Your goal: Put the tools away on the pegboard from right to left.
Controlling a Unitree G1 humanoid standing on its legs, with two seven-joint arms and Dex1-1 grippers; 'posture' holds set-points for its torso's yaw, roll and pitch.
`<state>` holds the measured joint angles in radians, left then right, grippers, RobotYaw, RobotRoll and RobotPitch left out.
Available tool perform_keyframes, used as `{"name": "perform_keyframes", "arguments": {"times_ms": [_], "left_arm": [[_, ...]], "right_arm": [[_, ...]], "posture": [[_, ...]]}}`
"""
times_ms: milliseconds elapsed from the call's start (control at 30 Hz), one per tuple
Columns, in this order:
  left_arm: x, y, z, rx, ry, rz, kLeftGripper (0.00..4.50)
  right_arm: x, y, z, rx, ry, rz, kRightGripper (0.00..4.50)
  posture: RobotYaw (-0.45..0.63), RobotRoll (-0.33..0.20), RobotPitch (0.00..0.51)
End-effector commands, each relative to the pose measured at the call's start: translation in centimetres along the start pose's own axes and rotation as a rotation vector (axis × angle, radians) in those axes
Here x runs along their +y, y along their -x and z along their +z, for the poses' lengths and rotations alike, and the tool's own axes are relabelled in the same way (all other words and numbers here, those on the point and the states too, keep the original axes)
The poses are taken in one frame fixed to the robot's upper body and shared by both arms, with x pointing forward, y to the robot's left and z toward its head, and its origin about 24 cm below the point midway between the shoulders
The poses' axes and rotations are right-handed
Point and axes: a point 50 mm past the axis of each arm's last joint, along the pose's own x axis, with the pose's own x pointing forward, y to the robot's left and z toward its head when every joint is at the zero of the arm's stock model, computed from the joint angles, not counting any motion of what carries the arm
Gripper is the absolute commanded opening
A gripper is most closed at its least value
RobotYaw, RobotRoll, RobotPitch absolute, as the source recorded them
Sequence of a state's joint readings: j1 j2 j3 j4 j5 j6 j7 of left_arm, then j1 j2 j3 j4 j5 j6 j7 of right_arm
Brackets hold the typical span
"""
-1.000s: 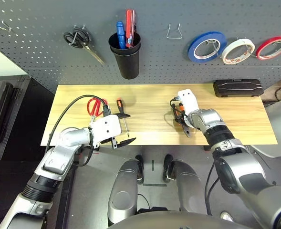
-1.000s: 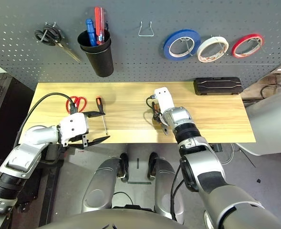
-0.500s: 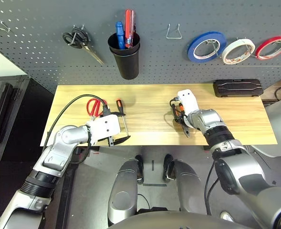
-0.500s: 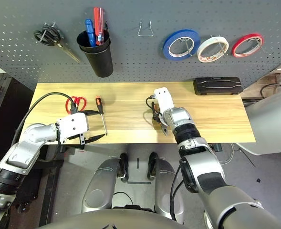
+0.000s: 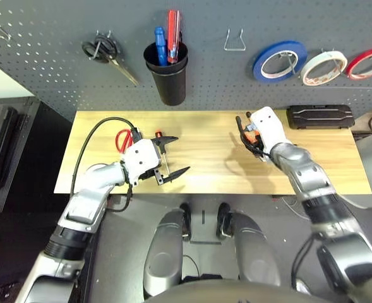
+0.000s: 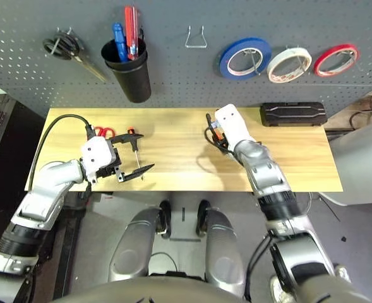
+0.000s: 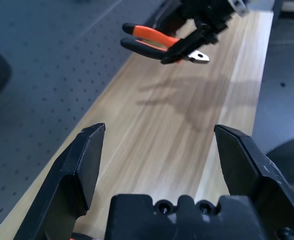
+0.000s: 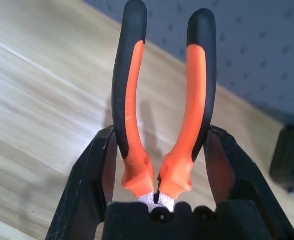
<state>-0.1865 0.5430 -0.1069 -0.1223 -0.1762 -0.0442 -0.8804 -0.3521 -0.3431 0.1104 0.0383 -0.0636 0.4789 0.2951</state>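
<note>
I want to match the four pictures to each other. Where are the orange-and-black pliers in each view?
Left eye view: pliers right of centre, held in the right claw.
Right eye view: pliers right of centre, above the table.
Left wrist view: pliers near the top, beyond the left claw.
Right wrist view: pliers central, handles pointing away.
Shared landmark: the table.

Black case (image 5: 319,116) (closed) on table (image 5: 204,165).

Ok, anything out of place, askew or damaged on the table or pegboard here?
Nothing stands out. The pliers are held in the right gripper above the table; the screwdriver and red-handled scissors lie by the open left gripper.
</note>
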Motion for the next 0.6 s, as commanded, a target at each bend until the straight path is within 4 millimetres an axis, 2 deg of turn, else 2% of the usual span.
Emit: {"name": "perform_keyframes", "arguments": {"times_ms": [33,167,333,600], "left_arm": [[0.3,0.0,1.1,-0.086,0.020,0.032,4.50],[0.6,0.1,2.2,-0.169,0.050,0.066,4.50],[0.7,0.5,3.1,-0.237,0.060,0.084,4.50],[1.4,1.1,5.1,-0.314,0.054,0.137,4.50]], "right_arm": [[-0.3,1.6,1.8,-0.196,0.048,-0.031,2.80],[-0.4,3.0,2.7,-0.340,0.173,0.000,2.80],[-1.4,3.9,4.3,-0.465,0.172,-0.066,2.80],[-2.8,4.4,8.4,-0.635,0.165,-0.157,2.80]], "posture": [[0.16,0.000,0.256],[0.16,0.000,0.247],[0.16,0.000,0.241],[0.16,0.000,0.234]]}}
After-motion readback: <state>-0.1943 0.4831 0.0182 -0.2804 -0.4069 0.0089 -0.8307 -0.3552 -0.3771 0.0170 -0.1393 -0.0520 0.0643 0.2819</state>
